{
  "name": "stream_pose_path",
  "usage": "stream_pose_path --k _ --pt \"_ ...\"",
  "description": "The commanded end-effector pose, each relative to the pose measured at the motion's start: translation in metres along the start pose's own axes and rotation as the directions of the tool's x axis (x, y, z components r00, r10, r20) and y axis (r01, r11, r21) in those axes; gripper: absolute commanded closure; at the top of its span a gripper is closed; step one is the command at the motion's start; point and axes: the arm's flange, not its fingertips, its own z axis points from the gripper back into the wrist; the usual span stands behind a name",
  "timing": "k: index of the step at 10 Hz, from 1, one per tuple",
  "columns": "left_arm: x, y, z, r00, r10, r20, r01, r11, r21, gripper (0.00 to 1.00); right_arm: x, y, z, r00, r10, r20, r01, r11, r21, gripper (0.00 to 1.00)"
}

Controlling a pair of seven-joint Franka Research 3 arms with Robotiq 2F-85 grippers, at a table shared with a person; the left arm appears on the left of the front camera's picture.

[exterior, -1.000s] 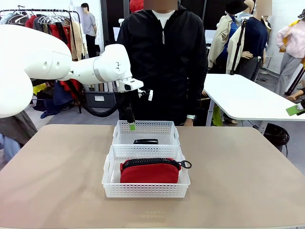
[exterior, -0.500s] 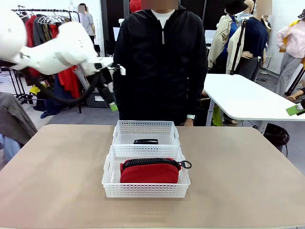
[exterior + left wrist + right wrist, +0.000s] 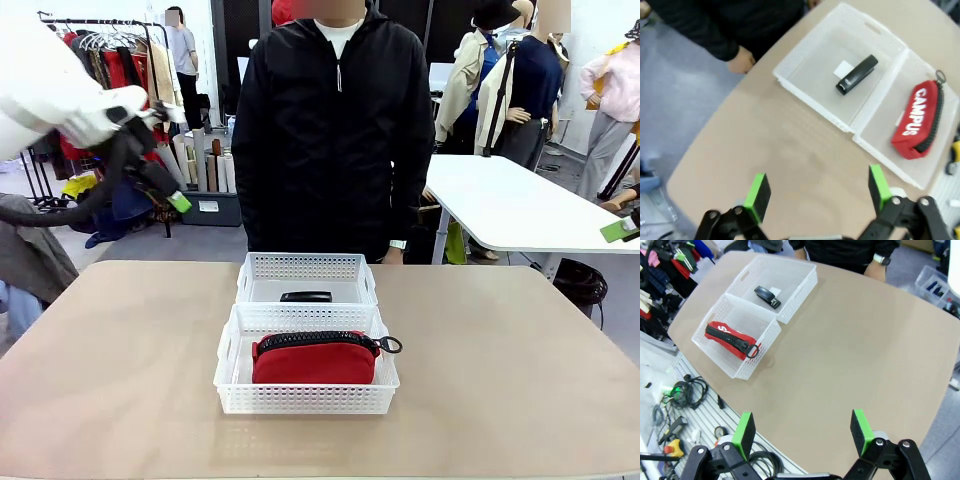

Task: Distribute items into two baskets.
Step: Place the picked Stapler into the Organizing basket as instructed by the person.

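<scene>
Two white baskets stand end to end at the table's middle. The far basket (image 3: 305, 266) holds the black stapler (image 3: 306, 296); the near basket (image 3: 305, 399) holds the red pouch (image 3: 313, 361), its ring pull hanging over the right rim. My left gripper (image 3: 174, 197) hangs open and empty high at the left, well away from both. In the left wrist view the left gripper (image 3: 818, 187) looks down on the stapler (image 3: 856, 74) and pouch (image 3: 917, 121). My right gripper (image 3: 802, 432) is open, high above the table, with the pouch (image 3: 730, 340) and stapler (image 3: 767, 296) far below.
A person in a black jacket stands at the far edge, one hand (image 3: 392, 257) near the table. A clothes rack (image 3: 110, 50) stands back left and a white table (image 3: 510, 205) back right. Cables and tools (image 3: 685, 390) lie beside the table.
My left arm has drawn back from above the far basket, rising and swinging leftward, with its gripper open throughout. The baskets, pouch and stapler stayed put.
</scene>
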Motion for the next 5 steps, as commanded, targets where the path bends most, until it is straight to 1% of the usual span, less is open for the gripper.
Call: stream_pose_path --k 1,2,3,4,5 --pt "-0.045 -0.001 0.03 0.996 -0.001 0.093 0.002 1.0 -0.016 0.0 0.001 0.0 0.001 1.0 -0.005 0.003 0.005 1.0 -0.001 0.0" --pt "-0.063 0.008 0.038 0.994 -0.021 0.112 0.025 0.999 -0.033 0.0 0.001 0.0 0.001 1.0 -0.005 0.003 0.005 1.0 -0.001 0.0" --pt "-0.083 0.022 0.041 0.993 -0.02 0.118 0.021 1.0 -0.008 0.0 0.001 0.0 0.001 1.0 -0.005 0.003 0.005 1.0 -0.001 0.0" --pt "-0.103 0.035 0.046 0.981 -0.052 0.185 0.056 0.998 -0.019 0.0 0.001 0.0 0.001 1.0 -0.005 0.003 0.005 1.0 -0.001 0.0" --pt "-0.132 0.051 0.051 0.969 -0.045 0.242 0.058 0.997 -0.047 0.0 0.001 0.0 0.001 1.0 -0.005 0.003 0.005 1.0 -0.001 0.0"
